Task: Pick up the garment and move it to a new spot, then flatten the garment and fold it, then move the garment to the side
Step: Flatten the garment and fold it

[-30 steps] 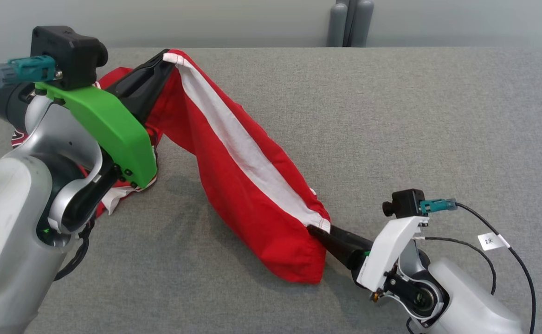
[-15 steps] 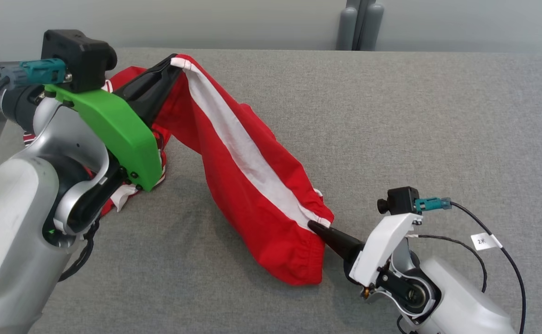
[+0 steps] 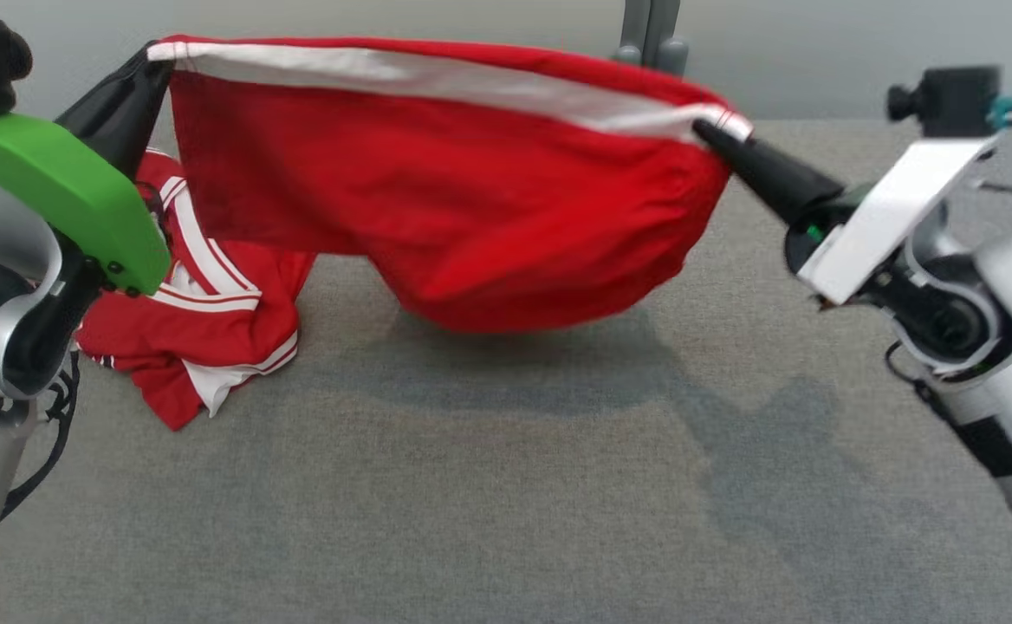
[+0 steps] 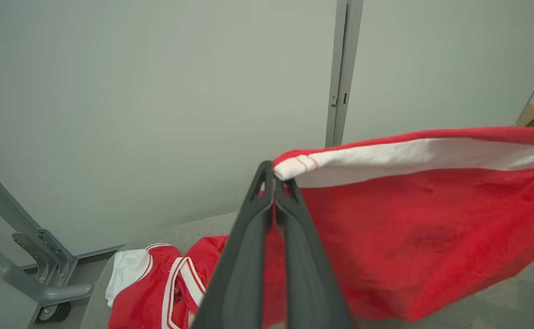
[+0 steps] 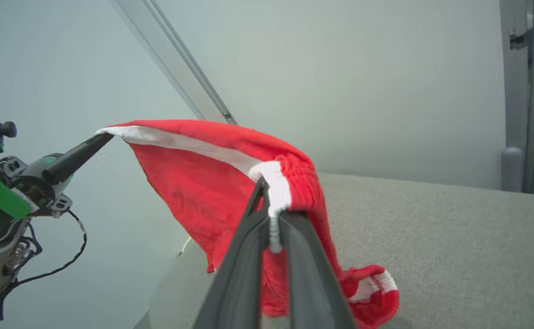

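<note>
The garment is red with a white stripe along its top edge, and it hangs stretched in the air above the grey table. My left gripper is shut on its left corner, and my right gripper is shut on its right corner. In the left wrist view the dark fingers pinch the white hem of the garment. In the right wrist view my right gripper pinches the gathered white band, the garment stretches away to the left gripper, and its lower part sags close to the table.
A second red garment with white trim lies crumpled on the table at the left, below my left arm. A grey wall and a vertical post stand behind the table. A metal frame stands off the table's far left.
Both arms have raised the garment off the table, and it now hangs stretched level between them. The right gripper, low by the near edge before, is now high at the right. The camera view shifted.
</note>
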